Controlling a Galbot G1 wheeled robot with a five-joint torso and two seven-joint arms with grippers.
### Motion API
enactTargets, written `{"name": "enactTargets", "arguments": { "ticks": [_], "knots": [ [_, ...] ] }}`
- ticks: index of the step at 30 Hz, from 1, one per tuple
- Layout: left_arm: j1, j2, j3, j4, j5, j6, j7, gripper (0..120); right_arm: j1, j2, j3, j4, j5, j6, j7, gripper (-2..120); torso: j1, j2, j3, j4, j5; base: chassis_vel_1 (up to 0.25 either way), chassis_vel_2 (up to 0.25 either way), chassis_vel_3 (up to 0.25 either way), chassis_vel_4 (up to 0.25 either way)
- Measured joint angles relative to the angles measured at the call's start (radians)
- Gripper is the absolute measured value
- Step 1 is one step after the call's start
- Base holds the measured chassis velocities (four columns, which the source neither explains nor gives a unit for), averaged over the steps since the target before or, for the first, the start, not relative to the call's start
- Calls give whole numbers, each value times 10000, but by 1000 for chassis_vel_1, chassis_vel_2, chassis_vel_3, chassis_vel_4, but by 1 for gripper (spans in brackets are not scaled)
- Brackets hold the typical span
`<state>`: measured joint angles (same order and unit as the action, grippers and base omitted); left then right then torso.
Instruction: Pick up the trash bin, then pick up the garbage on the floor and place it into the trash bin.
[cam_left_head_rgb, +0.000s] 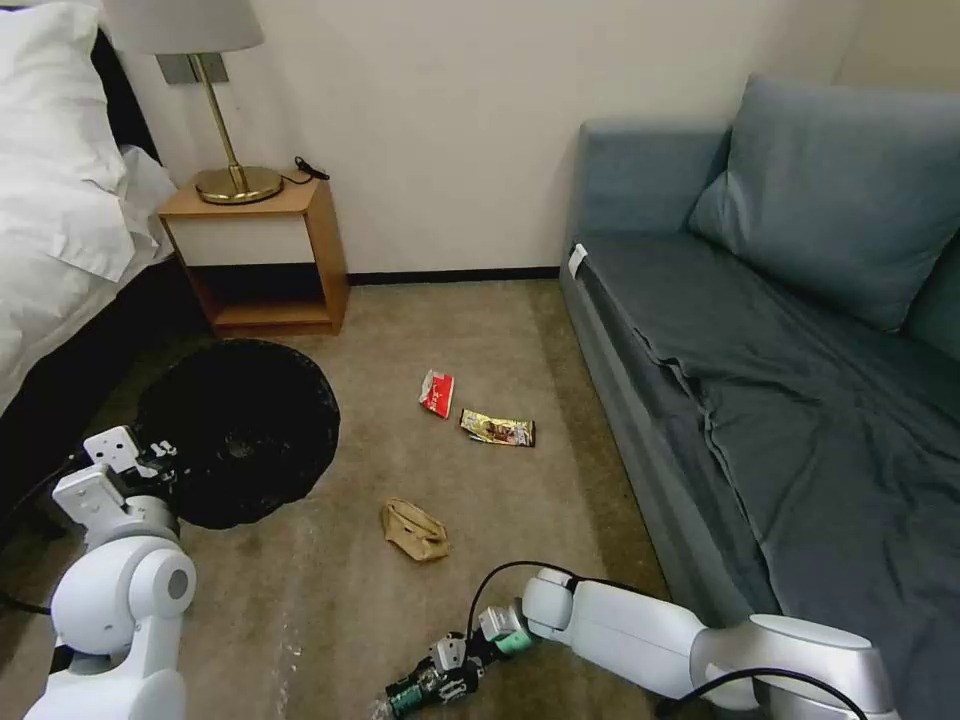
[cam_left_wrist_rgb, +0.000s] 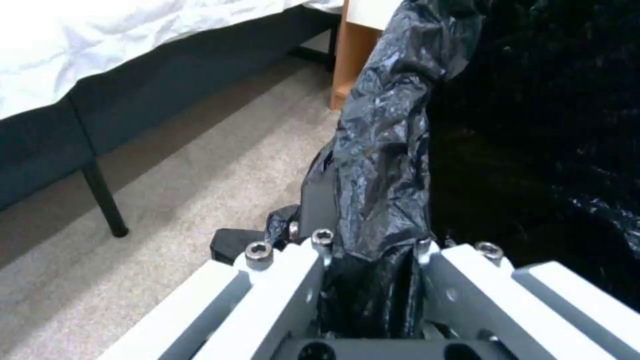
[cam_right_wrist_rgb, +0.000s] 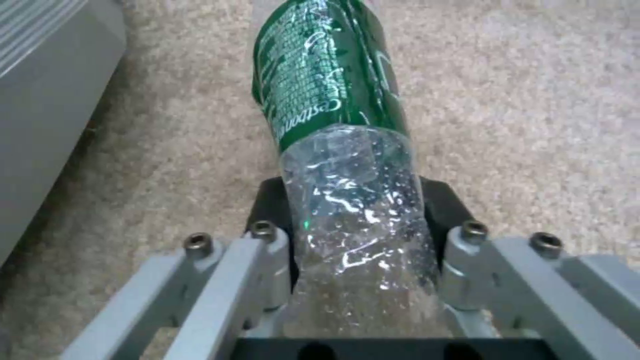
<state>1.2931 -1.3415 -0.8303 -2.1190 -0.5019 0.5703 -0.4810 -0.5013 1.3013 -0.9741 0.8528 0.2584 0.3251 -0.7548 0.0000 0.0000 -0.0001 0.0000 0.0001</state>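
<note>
Left gripper (cam_left_wrist_rgb: 373, 260) is clamped on the bag-lined rim of the trash bin (cam_left_head_rgb: 240, 430), which it holds beside the bed (cam_left_head_rgb: 60, 200), mouth up. Keep that mouth level. Brown paper (cam_left_head_rgb: 413, 530), red wrapper (cam_left_head_rgb: 436, 393) and gold wrapper (cam_left_head_rgb: 498, 428) lie on the carpet (cam_left_head_rgb: 300, 600). Right gripper (cam_right_wrist_rgb: 363, 240) appears closed on the bottle (cam_right_wrist_rgb: 333, 100), low near the sofa (cam_left_head_rgb: 760, 350). Lift it well clear of the rim before releasing.
</note>
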Motion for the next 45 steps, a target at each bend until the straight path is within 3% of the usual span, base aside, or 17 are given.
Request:
{"name": "enactTargets", "arguments": {
  "ticks": [7, 18, 21, 28, 37, 41, 45],
  "knots": [
    [-11, 29, 5, 36, -19, -3, 12, 2, 36, -193, 264, 462, 151, -22, 127, 25, 0, 0, 1, 0, 0, 0, 0, 0, 0],
    [-581, 325, 17, 643, -200, -25, 21, 2, 119, -884, 2889, 2006, 1160, -241, 1214, 25, 0, 0, 1, 0, -1, 0, 0, 0, 0],
    [-652, 283, 107, 866, -203, -71, 51, 2, -261, -960, 4271, 2733, 2094, -86, 3773, 25, 0, -1, 1, 0, 0, 0, 0, 0, 0],
    [-680, 183, 117, 935, -204, -108, 72, 1, -192, -744, 5158, 3453, 2803, -169, 5431, 25, 0, 0, 2, -1, 0, 0, 0, 0, 0],
    [-676, 129, 96, 1021, -217, -176, 133, 1, 1602, -313, 4775, 3923, 3459, -510, 6349, 25, 0, 0, 2, -1, -2, 0, 0, 0, 0],
    [-796, 37, 174, 1171, -181, -220, 147, 1, 2831, 36, 3432, 4550, 4274, -751, 7442, 25, 0, -1, 3, 0, -3, 0, 0, 0, 0],
    [-915, -67, 221, 1234, -158, -240, 168, 1, 3523, 720, 2455, 4706, 4714, -1049, 7837, 25, 0, 0, 1, 0, -4, 0, 0, 0, 0]
  ]
}}
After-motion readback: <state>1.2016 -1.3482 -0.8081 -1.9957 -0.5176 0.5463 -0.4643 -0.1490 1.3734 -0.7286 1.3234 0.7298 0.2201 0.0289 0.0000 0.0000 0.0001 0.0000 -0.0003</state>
